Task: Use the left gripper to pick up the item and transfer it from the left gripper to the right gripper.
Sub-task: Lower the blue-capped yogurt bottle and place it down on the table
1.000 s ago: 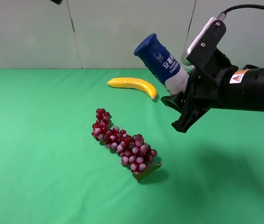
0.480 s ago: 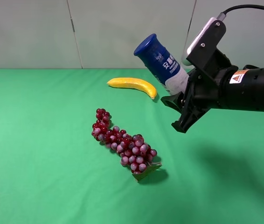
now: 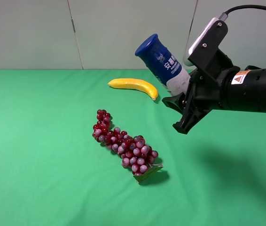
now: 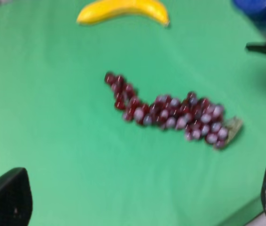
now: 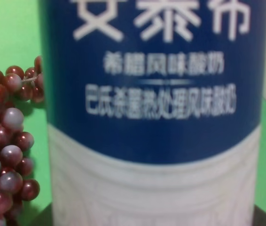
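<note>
Only the left arm has moved: its dark tip, at the top edge of the high view a second ago, is gone, while the item (image 3: 163,63) has not shifted. It hangs tilted in the air beyond and right of the grape bunch (image 3: 126,148), its white base clamped in the right gripper (image 3: 182,96). The left gripper (image 4: 140,200) looks down on the grapes, fingers spread wide, holding nothing. Your handover looks done. The banana (image 3: 134,85) lies beyond the grapes, and open desk (image 3: 39,165) surrounds them, edges well off.

banana (image 3: 134,85) behind grapes (image 3: 123,143), bottle (image 3: 161,61) aloft at right
</note>
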Robot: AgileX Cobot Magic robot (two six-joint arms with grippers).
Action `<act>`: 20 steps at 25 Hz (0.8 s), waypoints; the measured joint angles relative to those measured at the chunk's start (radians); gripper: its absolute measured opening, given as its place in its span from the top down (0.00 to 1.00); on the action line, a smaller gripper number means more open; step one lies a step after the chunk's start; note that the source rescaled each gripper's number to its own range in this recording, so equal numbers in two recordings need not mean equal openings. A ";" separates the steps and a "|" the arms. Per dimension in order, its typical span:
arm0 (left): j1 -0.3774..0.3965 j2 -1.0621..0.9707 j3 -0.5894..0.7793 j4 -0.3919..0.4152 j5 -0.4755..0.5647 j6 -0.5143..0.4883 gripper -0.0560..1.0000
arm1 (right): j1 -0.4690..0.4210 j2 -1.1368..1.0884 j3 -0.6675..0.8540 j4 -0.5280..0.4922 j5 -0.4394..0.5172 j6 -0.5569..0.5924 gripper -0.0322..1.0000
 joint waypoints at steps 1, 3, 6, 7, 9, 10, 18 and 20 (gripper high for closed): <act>0.000 -0.046 0.047 0.004 -0.001 -0.002 0.02 | 0.000 0.000 0.000 0.000 0.001 0.000 0.97; 0.000 -0.133 0.131 0.007 -0.002 -0.004 0.02 | 0.000 0.000 0.000 0.000 0.003 0.000 0.97; 0.000 -0.268 0.252 0.009 -0.002 -0.006 0.02 | 0.000 0.000 0.000 0.000 0.007 0.002 0.97; 0.000 -0.315 0.288 0.009 -0.002 -0.006 0.02 | 0.000 0.000 0.000 0.000 0.007 0.002 0.97; 0.000 -0.403 0.343 0.009 -0.006 -0.006 0.02 | 0.000 0.000 0.000 0.000 0.008 0.002 0.97; 0.000 -0.450 0.367 0.009 -0.013 -0.006 0.02 | 0.000 0.000 0.000 0.000 0.008 0.002 0.97; 0.000 -0.685 0.508 0.010 -0.029 0.022 0.02 | 0.000 0.000 0.000 0.000 0.021 0.014 0.97; 0.000 -0.701 0.548 0.015 -0.029 0.024 0.02 | 0.000 0.000 0.000 0.000 0.024 0.017 0.97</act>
